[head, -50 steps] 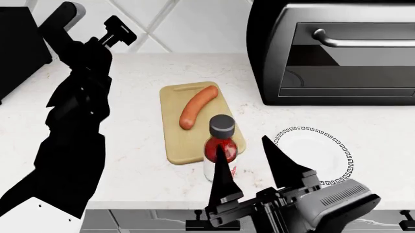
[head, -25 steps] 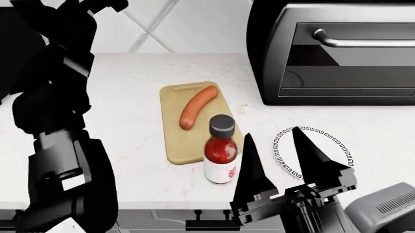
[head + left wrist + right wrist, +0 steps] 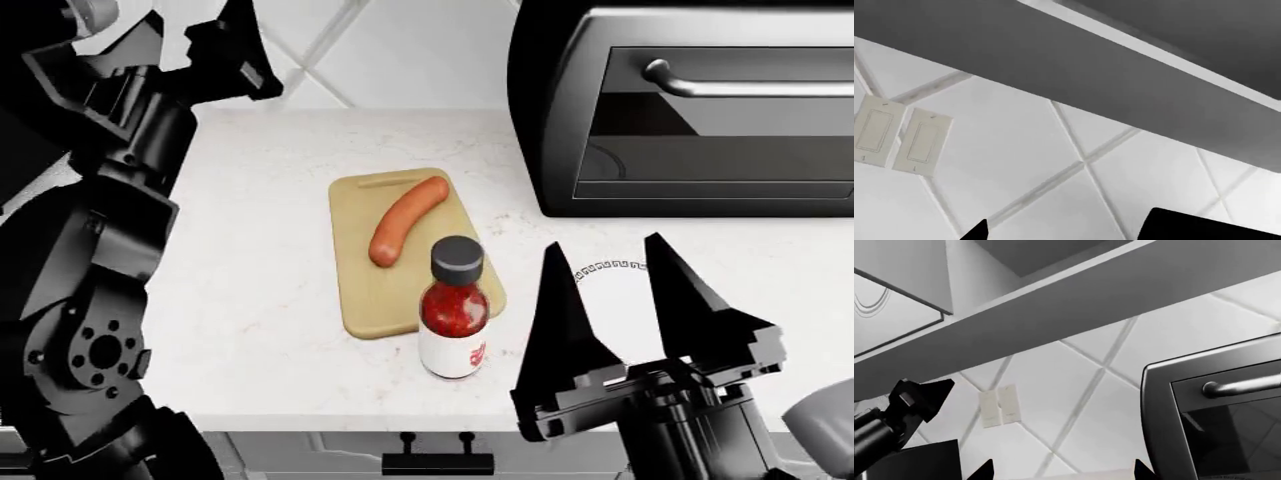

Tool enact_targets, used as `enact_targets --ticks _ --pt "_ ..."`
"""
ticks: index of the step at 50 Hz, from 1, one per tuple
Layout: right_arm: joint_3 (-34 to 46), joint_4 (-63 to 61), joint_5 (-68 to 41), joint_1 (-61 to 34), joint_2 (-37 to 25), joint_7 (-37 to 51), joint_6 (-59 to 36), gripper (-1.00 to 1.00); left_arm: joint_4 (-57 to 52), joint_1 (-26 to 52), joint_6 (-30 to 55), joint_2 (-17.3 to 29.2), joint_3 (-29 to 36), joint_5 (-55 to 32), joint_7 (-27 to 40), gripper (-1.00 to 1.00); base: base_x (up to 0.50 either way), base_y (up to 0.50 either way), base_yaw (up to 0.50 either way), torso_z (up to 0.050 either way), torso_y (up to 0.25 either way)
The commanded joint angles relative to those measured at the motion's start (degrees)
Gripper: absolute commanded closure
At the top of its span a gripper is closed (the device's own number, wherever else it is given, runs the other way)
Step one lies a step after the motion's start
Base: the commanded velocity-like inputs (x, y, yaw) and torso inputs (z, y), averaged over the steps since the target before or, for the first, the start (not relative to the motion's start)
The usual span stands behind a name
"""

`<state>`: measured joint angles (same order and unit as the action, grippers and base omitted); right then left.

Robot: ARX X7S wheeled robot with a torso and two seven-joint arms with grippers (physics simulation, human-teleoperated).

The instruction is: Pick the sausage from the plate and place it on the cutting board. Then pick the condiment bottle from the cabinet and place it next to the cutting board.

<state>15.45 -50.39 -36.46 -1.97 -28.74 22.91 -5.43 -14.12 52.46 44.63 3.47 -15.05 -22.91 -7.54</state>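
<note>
In the head view the orange-red sausage (image 3: 407, 220) lies lengthwise on the tan cutting board (image 3: 374, 300). The condiment bottle (image 3: 454, 315), red sauce under a dark cap, stands upright at the board's near right corner, free of both grippers. My right gripper (image 3: 603, 248) is open to the right of the bottle, fingers pointing up, and hides most of the plate (image 3: 609, 266). Only a strip of the plate's patterned rim shows. My left gripper (image 3: 230, 50) is raised at the far left. Both wrist views show wide-apart fingertips with only wall between them: left gripper (image 3: 1067, 227), right gripper (image 3: 1064, 469).
A black toaster oven (image 3: 694, 100) stands at the back right of the white counter (image 3: 267, 330). My left arm (image 3: 94, 250) fills the left side. Wall switches (image 3: 901, 140) and a cabinet underside (image 3: 1054, 65) show in the left wrist view.
My right gripper has drawn away from the bottle to the right and tipped its fingers upward. The bottle stays standing. My left arm has swung up and toward the left.
</note>
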Motion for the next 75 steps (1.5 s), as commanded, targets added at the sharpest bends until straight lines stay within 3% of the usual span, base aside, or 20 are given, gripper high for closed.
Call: enact_targets --ticks 1,25,34,45,75 --pt "-1.57 -0.5 -3.88 -2.37 -1.64 0.22 -0.71 -1.0 -13.94 -9.15 2.37 0.44 -1.37 -5.13 -0.11 -1.0 0.0 0.0 0.0 0.0 0.0" --pt "-7.82 -2.66 -8.68 -3.0 -4.73 3.16 1.25 -1.0 -31.21 -21.33 -0.36 0.8 -4.54 -11.73 2.04 -1.0 0.0 0.0 0.0 0.0 0.0" --pt "-11.22 -3.62 -8.8 0.69 -5.54 3.84 4.26 -1.0 -34.8 -21.51 0.13 1.51 -8.49 -16.15 4.11 -1.0 0.0 0.0 0.0 0.0 0.0" --pt "-12.77 -3.64 -9.24 2.43 -5.86 4.15 5.87 -1.0 -33.58 -22.41 -2.09 2.38 -7.08 -15.65 4.25 -1.0 0.0 0.0 0.0 0.0 0.0" --pt "-18.93 -9.48 -9.03 10.98 -11.01 8.47 14.42 -1.0 -39.35 -23.86 -5.62 3.28 -12.07 -21.67 10.63 -1.0 0.0 0.0 0.0 0.0 0.0"
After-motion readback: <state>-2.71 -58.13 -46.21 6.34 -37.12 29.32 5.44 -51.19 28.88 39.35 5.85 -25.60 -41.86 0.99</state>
